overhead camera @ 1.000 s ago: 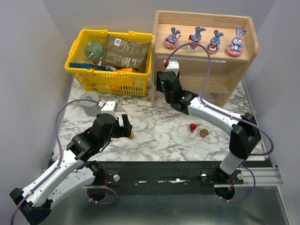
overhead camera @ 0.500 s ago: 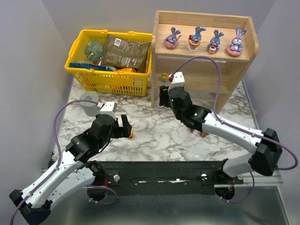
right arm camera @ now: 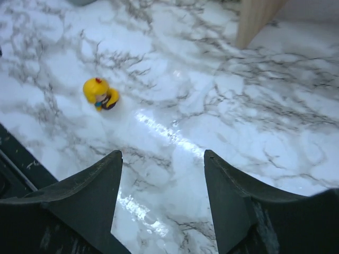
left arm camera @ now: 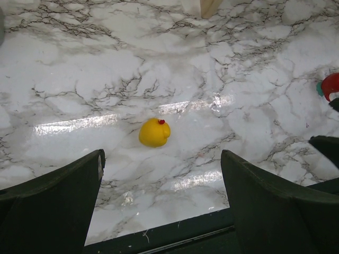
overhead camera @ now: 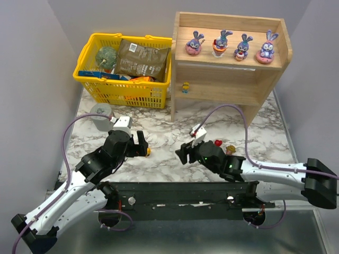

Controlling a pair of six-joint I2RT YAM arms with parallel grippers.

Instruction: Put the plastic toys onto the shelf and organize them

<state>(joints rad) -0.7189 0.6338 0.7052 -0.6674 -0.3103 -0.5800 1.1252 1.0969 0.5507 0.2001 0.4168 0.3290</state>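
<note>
The wooden shelf (overhead camera: 265,79) stands at the back right. Four purple-blue bunnies (overhead camera: 230,45) line its top tier. A tiny yellow toy (overhead camera: 185,86) sits at the left end of the lower tier. Another yellow toy (overhead camera: 149,152) lies on the marble; it also shows in the left wrist view (left arm camera: 154,132) and the right wrist view (right arm camera: 99,92). My left gripper (overhead camera: 142,144) (left arm camera: 161,156) is open and empty, just left of this toy. My right gripper (overhead camera: 180,154) (right arm camera: 161,153) is open and empty, low over the table to the toy's right. A red toy (overhead camera: 217,143) (left arm camera: 331,84) and a tan-pink toy (overhead camera: 230,150) lie beside the right arm.
A yellow basket (overhead camera: 92,84) with packets and a green ball stands at the back left, touching the shelf's side. A grey cup (overhead camera: 100,115) sits in front of the basket. The shelf's left post (right arm camera: 254,21) is ahead of my right gripper. The table's black front edge (left arm camera: 175,233) is close below both grippers.
My right arm drew back from the shelf's lower tier, leaving a tiny yellow toy there, and came down low over the table's front. The left arm has barely moved.
</note>
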